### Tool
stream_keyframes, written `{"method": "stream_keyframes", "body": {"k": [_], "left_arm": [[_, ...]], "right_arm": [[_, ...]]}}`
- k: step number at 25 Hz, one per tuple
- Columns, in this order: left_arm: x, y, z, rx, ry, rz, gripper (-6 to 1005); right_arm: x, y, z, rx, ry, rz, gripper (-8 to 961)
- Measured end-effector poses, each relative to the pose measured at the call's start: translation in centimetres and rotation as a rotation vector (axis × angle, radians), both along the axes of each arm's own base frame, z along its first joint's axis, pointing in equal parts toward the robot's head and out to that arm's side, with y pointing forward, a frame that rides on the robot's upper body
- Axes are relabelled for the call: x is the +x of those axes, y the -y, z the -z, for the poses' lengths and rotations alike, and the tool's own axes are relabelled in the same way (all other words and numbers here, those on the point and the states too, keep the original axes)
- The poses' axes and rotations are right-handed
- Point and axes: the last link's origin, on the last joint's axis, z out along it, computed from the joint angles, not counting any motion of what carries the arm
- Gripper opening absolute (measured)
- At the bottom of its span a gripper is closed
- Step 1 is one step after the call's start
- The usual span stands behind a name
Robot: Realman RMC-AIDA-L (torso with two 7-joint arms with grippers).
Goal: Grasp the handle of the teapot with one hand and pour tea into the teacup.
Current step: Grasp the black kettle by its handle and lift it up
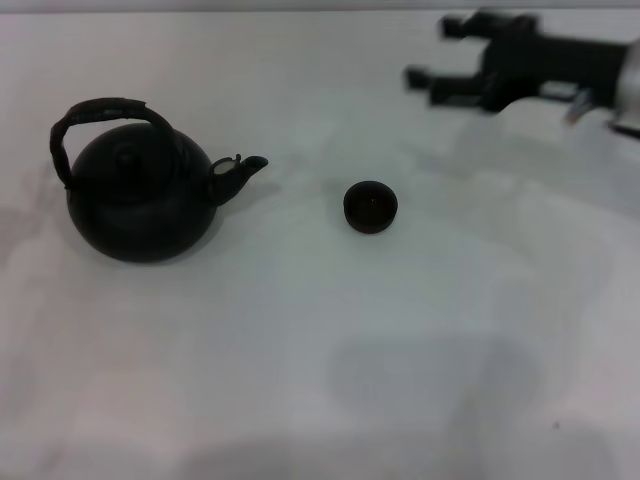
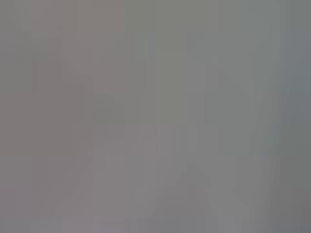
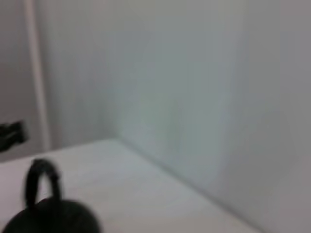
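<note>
Black right hand (image 1: 432, 52) hovers spread, far beyond teacup (image 1: 370, 206).

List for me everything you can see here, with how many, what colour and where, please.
Round matte black teapot: one, black, on the white table's left side, spout pointing toward the cup.
Dark arched strap handle: one, dark brown-black, looping upright over the teapot's lid.
Small round dark handleless teacup: one, brown-black, near the middle, apart from the spout.
White table: one, white, beneath everything.
Right gripper: one, black, far right, above the table, fingers apart, holding nothing.
Left gripper: partly in view at the right wrist picture's left edge.
</note>
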Motion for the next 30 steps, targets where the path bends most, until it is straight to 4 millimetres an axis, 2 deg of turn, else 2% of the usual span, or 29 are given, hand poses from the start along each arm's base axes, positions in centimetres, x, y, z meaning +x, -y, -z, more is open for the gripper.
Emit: {"method": "stream_keyframes", "body": {"k": [4,7,21,30], "left_arm": [[0.9,1.2,0.2,-0.013,-0.016,0.079,828],[1.8,1.8,0.5,-0.028,-0.025,0.144,828],[2.6,-1.4,4.6,-0.279,-0.076,0.137,828],[2.0,-1.6,4.8,-0.225,0.004,0.036,828]], "right_arm": [[1.7,-0.2,-2.5,0.084,-0.046,0.063,848],[2.5,-0.3,-3.2,0.114,-0.059,0.093,848],[3.0,-0.4,-2.9,0.118,-0.056,0.105,846],[3.5,-0.6,-2.6,0.132,-0.046,0.128,845]]}}
